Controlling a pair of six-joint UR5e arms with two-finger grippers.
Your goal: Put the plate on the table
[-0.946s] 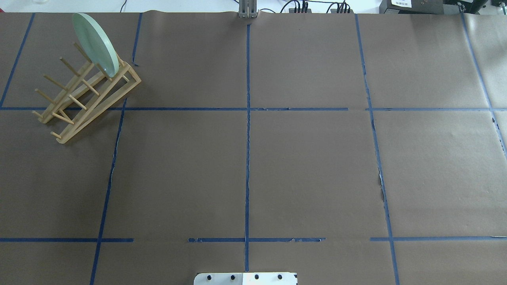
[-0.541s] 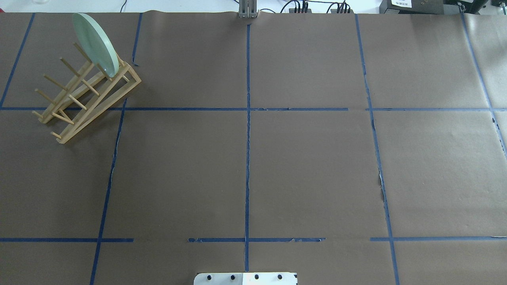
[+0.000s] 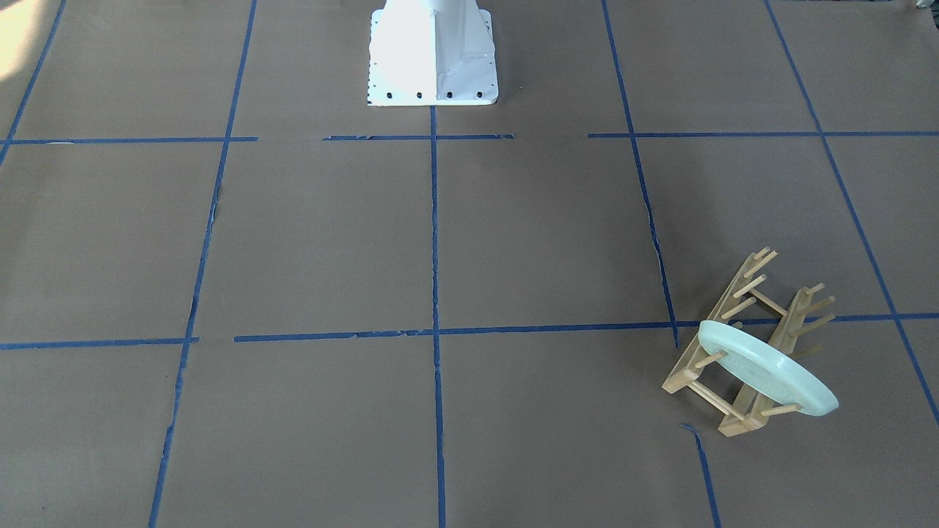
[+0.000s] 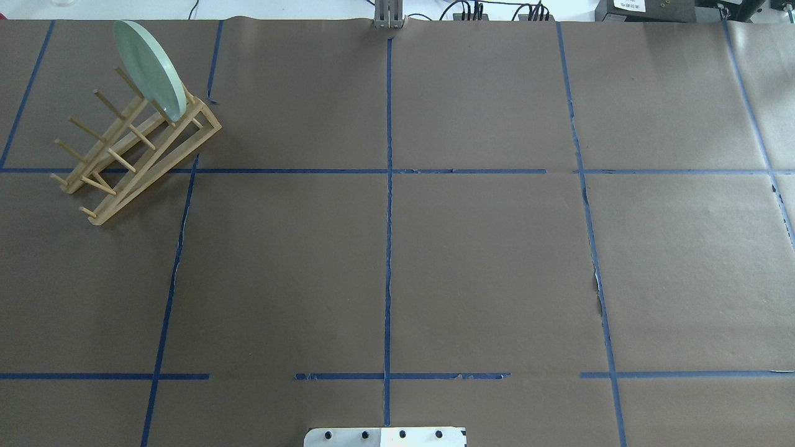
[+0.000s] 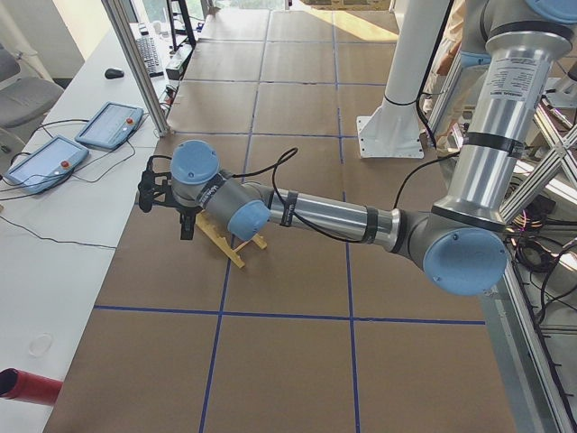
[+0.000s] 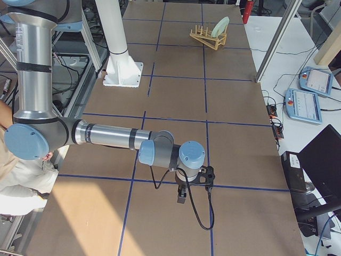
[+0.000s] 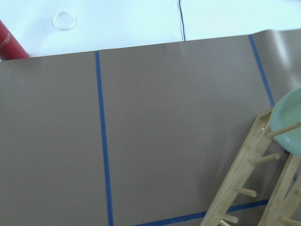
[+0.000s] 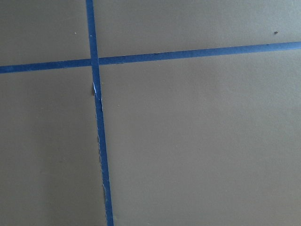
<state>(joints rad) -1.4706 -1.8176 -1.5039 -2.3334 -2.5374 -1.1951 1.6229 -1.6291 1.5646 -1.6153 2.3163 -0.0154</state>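
Observation:
The pale mint-green plate [image 4: 149, 68] stands on edge in the far end of a light wooden peg rack [image 4: 136, 155] at the table's [image 4: 484, 261] far left. It also shows in the front view [image 3: 766, 374], the right side view [image 6: 220, 26] and the left wrist view [image 7: 289, 125]. My left gripper [image 5: 187, 227] hangs to the left of the rack [image 5: 230, 248], and the plate is hidden behind the arm there. My right gripper [image 6: 181, 194] hangs over bare table far from the plate. Both grippers are open.
The white robot base [image 3: 431, 51] stands at the table's near middle edge. Teach pendants [image 5: 54, 153] lie on the white bench past the far edge. A red cylinder [image 5: 27, 386] lies at the far left. A person stands beside the robot [image 6: 16, 181].

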